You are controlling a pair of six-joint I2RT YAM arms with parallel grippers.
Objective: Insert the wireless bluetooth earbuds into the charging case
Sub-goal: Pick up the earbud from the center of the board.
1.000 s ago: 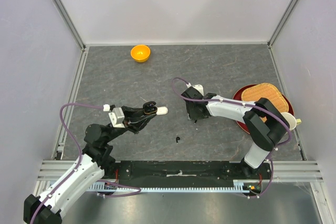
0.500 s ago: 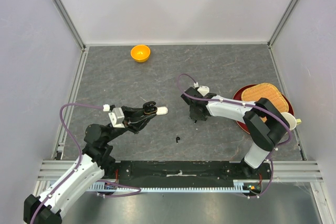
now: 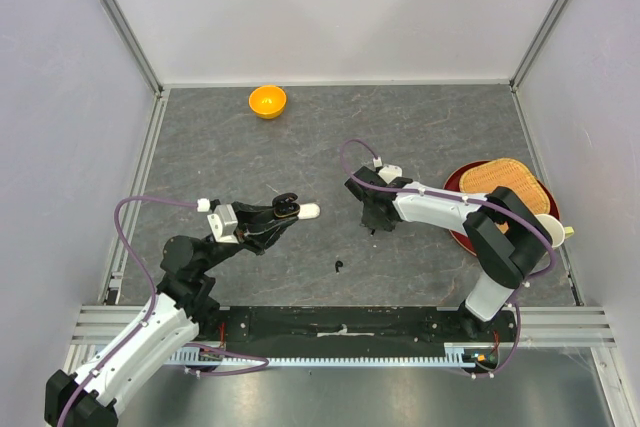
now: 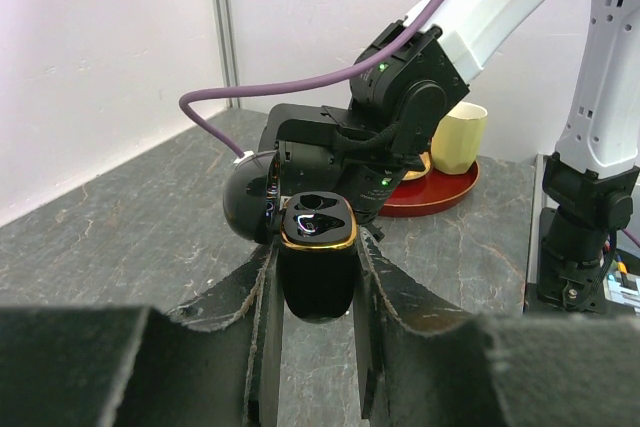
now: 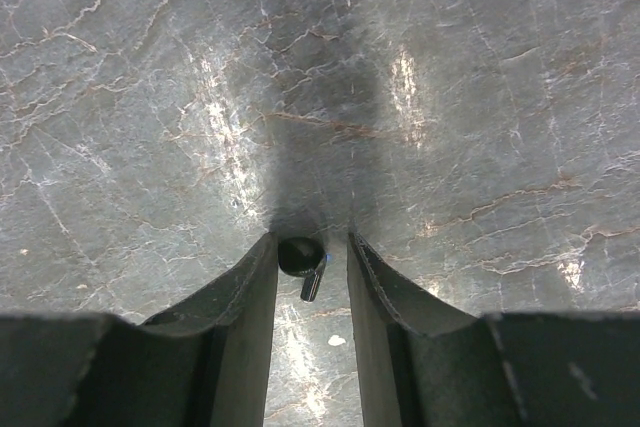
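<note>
Case (image 4: 318,277): up off the table (image 3: 200,147), upright, bottom centre of the left wrist view, mouth facing up, gold rim showing.
Lid (image 4: 246,213): swung right back, a glossy black dome hanging off the left side of the rim.
Wells inside: dark on dark, cannot tell whether filled.
Left gripper (image 4: 315,247): clamped on the case, one finger pressed to each flank, centre-left in the overhead view.
Right gripper (image 5: 311,239): down at the table, nose pointing straight at it, jaws apart and straddling a black earbud (image 5: 299,256).
Earbud: lying on the table between the two fingers, bottom centre of the right wrist view. Snug against the finger on the left of the frame, with a sliver of gap on the other side. Short stem aimed at the bottom edge.
Second earbud (image 3: 339,267): black, loose on the table, lower centre of the overhead view, below and between the two grippers, touching neither.
Bowl (image 3: 267,101): orange, top of the overhead view by the back wall, well apart from the action.
Tray (image 4: 445,185): red, far right of the overhead view, woven basket (image 3: 505,182) lying on it, cream cup (image 4: 458,137) at its edge.
</note>
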